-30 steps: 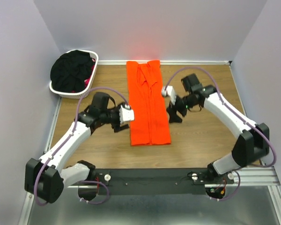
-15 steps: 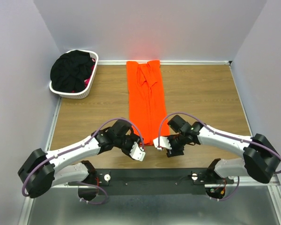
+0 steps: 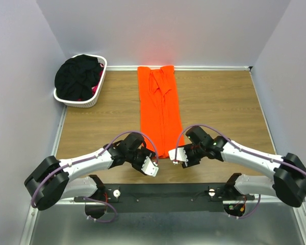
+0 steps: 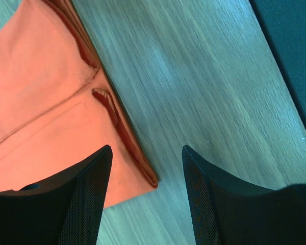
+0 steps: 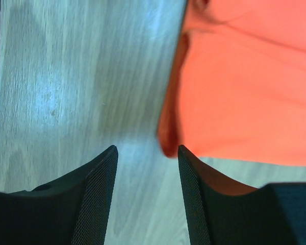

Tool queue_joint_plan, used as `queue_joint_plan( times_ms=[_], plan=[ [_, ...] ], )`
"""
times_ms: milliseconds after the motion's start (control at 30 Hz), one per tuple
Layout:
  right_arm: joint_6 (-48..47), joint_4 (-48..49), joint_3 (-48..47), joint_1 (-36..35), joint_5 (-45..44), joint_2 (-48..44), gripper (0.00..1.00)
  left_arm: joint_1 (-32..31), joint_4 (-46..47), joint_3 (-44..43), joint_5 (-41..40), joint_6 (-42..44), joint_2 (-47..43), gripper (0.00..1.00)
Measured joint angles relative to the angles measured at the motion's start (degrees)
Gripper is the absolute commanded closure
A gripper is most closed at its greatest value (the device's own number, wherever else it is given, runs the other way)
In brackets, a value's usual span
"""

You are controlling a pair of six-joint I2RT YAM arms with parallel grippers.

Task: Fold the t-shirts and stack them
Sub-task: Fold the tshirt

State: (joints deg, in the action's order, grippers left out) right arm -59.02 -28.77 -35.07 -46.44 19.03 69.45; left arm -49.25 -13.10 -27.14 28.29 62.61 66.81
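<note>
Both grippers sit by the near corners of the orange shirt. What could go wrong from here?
1. The orange shirt shows several folded layers at its near edge; the open left gripper might catch only some, pulling the fold apart.
2. The open right gripper has the corner off-centre between its jaws and might miss it.

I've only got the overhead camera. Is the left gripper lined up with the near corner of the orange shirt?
Observer: Yes, the left wrist camera shows the corner of the orange shirt in the gap between the open fingers of the left gripper.
Operator: And the right side?
Observer: The right gripper is open too, the other near corner in its gap, close to one finger.
Operator: Is the edge tidy?
Observer: At the left corner, folded layers show along the near edge.
</note>
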Motion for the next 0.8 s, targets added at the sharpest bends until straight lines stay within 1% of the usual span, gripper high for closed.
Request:
queue_joint_plan(
  times_ms=[100, 167, 400, 667, 800],
  plan=[
    [0.0, -0.3, -0.5, 0.0, 0.0, -2.6, 0.42, 0.0, 0.3, 0.1, -0.2, 0.0, 0.0, 0.35],
    [0.0, -0.5, -1.4, 0.0, -0.2, -2.2, 0.42, 0.0, 0.4, 0.1, -0.3, 0.0, 0.0, 0.35],
    [-0.4, 0.3, -2.8, 0.1, -1.2, 6.3, 0.43, 0.0, 1.3, 0.1, -0.3, 0.0, 0.0, 0.35],
    [-0.6, 2.1, -3.4, 1.5, -1.3, 9.3, 0.43, 0.0, 1.5, 0.1, -0.4, 0.0, 0.0, 0.35],
    [-0.4, 2.6, -4.1, 2.7, -1.2, 10.3, 0.47, 0.0, 1.6, 0.1, -0.4, 0.0, 0.4, 0.35]
  ],
)
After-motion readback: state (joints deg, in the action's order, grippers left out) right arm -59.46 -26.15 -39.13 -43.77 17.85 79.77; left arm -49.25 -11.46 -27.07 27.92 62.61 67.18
